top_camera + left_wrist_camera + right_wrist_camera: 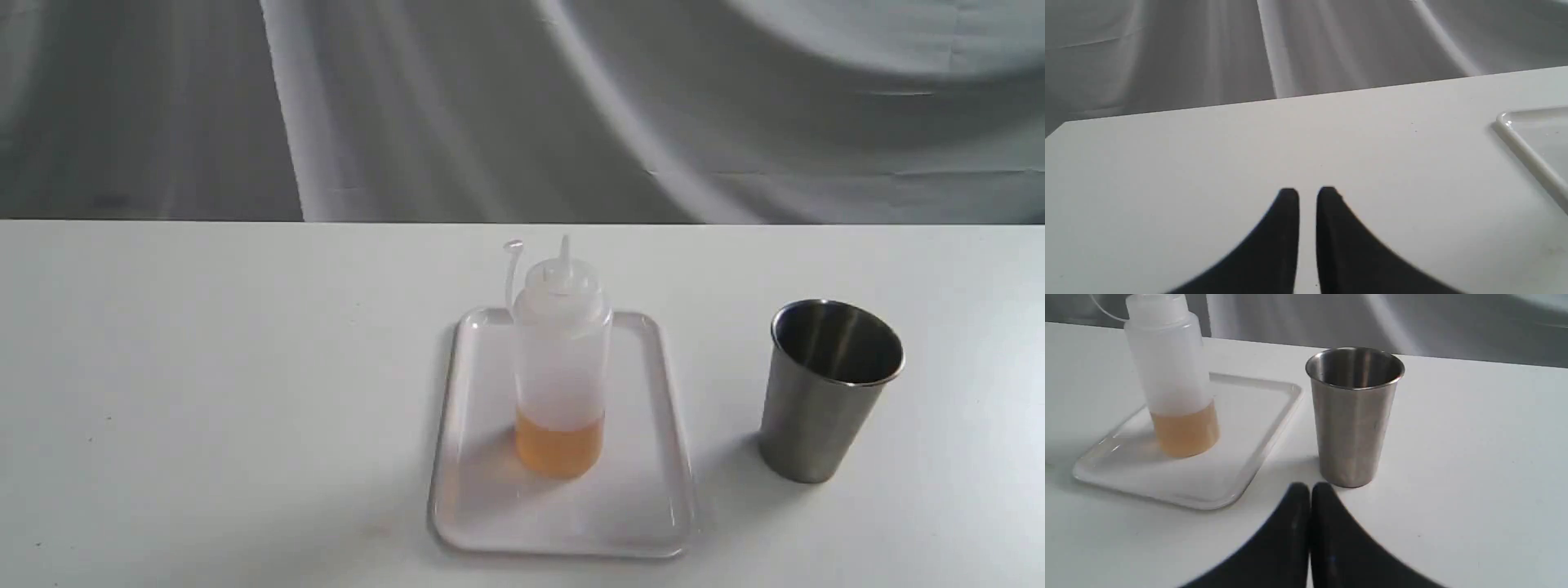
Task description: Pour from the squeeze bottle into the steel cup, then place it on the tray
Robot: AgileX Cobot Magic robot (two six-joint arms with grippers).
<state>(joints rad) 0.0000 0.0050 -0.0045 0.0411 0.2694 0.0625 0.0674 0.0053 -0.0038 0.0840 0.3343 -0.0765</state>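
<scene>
Both my black grippers, left (pixel 1308 192) slightly parted, right (pixel 1310 486) pressed together, grip nothing; translucent amber-bottomed squeeze bottle (pixel 562 367) stands on white rimmed tray (pixel 653 523).

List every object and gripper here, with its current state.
squeeze bottle: upright on the tray, cap off, amber liquid at bottom
steel cup: upright on the table, beside the tray
tray: flat, holding the bottle
left gripper: slightly parted, empty
right gripper: shut, empty

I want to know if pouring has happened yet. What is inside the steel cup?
The steel cup shows only bare shiny inner wall below its rim in the exterior and right wrist views. Its bottom is hidden by the wall, so any liquid there cannot be seen.
</scene>
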